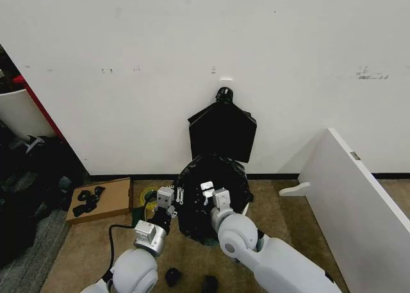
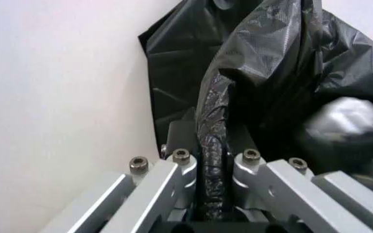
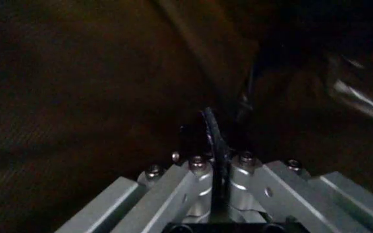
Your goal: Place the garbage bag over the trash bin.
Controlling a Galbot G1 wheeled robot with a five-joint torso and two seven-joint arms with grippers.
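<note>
While both arms work at the wall, the garbage bag (image 1: 214, 190) sits draped over the trash bin (image 1: 245, 208), of which only a white sliver shows. The left gripper (image 1: 168, 197) is clenched on a gathered fold of bag film, and the right gripper (image 1: 214, 194) pinches a thin edge inside the dark opening. Pulling unevenly could likely tear the film or slip it off the rim

No text, label, brand, number or sign can be read anywhere; the faint wall marks are not legible.
</note>
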